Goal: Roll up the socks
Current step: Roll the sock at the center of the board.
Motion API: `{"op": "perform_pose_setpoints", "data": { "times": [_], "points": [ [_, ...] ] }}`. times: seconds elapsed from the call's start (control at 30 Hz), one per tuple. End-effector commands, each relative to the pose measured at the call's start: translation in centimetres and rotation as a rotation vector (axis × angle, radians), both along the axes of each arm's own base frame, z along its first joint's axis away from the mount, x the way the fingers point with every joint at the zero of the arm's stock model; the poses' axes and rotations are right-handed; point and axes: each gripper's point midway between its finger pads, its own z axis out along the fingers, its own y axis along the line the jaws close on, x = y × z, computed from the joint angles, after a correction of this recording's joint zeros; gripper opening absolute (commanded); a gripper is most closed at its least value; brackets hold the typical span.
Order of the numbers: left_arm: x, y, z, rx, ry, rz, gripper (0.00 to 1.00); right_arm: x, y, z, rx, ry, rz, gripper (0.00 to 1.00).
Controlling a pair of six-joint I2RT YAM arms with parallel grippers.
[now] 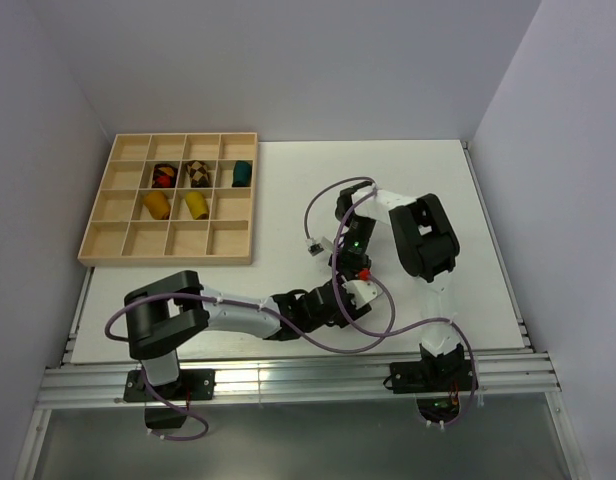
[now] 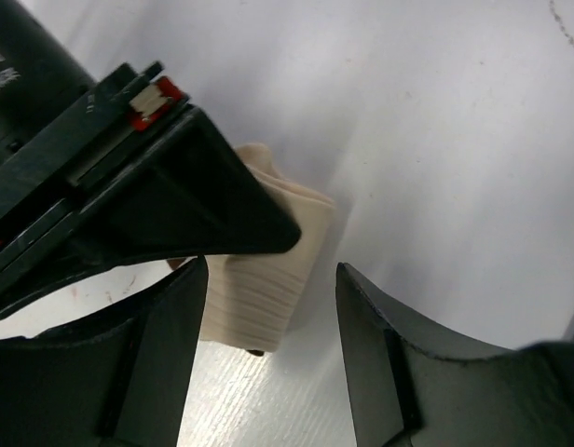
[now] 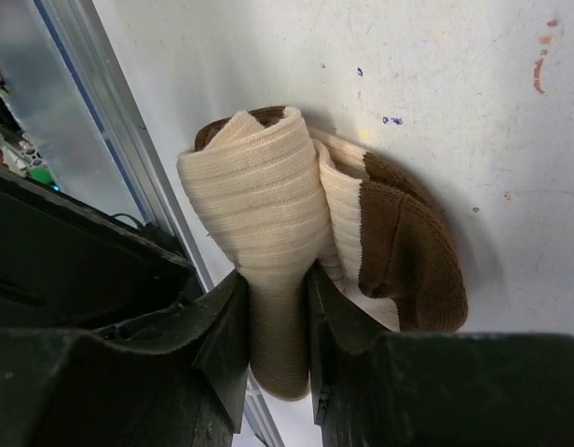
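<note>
Right gripper is clamped on a cream ribbed fold of the cream sock, with both jaws pressed tight against the fabric. The sock is a loose, partly rolled bundle lying on the white table: cream ribbed layers are on top and the brown toe sticks out to one side. It sits around table centre, toward the near half, right of the wooden tray and well apart from it. In the top view both wrists meet over that spot and hide the sock. Left gripper is open, jaws spread wide either side of the cream bundle and not pinching it. One of the right gripper's fingers lies across the fabric in the left wrist view. I can't tell if the left fingers touch the sock edge. The other two socks are in the tray, third row from the far side: the mustard-orange sock is in the second compartment from the left and the yellow sock is in the next one to the right. The row behind them holds the red-and-dark bundle, brown-checkered bundle and teal bundle, one per compartment.
</note>
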Motion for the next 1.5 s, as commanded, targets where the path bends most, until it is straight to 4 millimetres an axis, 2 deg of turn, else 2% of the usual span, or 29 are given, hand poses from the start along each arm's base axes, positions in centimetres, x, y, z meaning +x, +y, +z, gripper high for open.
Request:
{"op": "perform_pose_setpoints", "data": {
  "times": [0.0,0.13,0.23,0.43,0.67,0.73,0.87,1.03,1.17,1.27,1.47],
  "points": [
    [-1.2,-1.9,0.4,0.005,0.035,-0.098,0.62,1.3,-0.8,-2.2,-0.033,-0.043,0.038,0.33],
    [-1.5,-2.1,-1.0,0.027,0.050,-0.118,0.61,1.6,-0.7,-2.1,-0.034,-0.039,0.033,0.33],
    [-1.0,-1.7,-2.0,0.036,0.075,-0.114,0.59,1.5,-0.6,-2.1,-0.034,-0.034,0.032,0.33],
    [1.0,-0.9,-2.6,0.043,0.069,-0.065,0.58,1.5,-0.5,-1.9,-0.033,-0.032,0.025,0.33],
    [1.8,-0.1,-4.4,0.109,0.055,-0.052,0.56,1.7,-0.5,-2.2,-0.044,-0.035,0.021,0.33],
    [2.1,0.4,-4.4,0.125,0.035,-0.035,0.55,1.7,-0.5,-2.2,-0.049,-0.038,0.016,0.33],
    [2.9,1.8,-2.7,0.088,-0.038,0.031,0.56,1.8,-0.7,-2.3,-0.057,-0.040,0.016,0.33],
    [3.5,2.2,-3.3,0.137,-0.075,0.059,0.56,2.0,-0.7,-2.3,-0.069,-0.041,0.010,0.33],
    [3.5,2.2,-3.4,0.150,-0.100,0.063,0.57,1.9,-0.7,-2.3,-0.068,-0.039,0.009,0.33],
    [3.0,1.8,-5.1,0.201,-0.073,0.017,0.55,1.9,-0.7,-2.3,-0.072,-0.038,0.006,0.33],
    [1.3,1.0,-6.6,0.239,0.008,-0.085,0.54,2.0,-0.8,-2.1,-0.072,-0.051,0.007,0.33]
  ]
}}
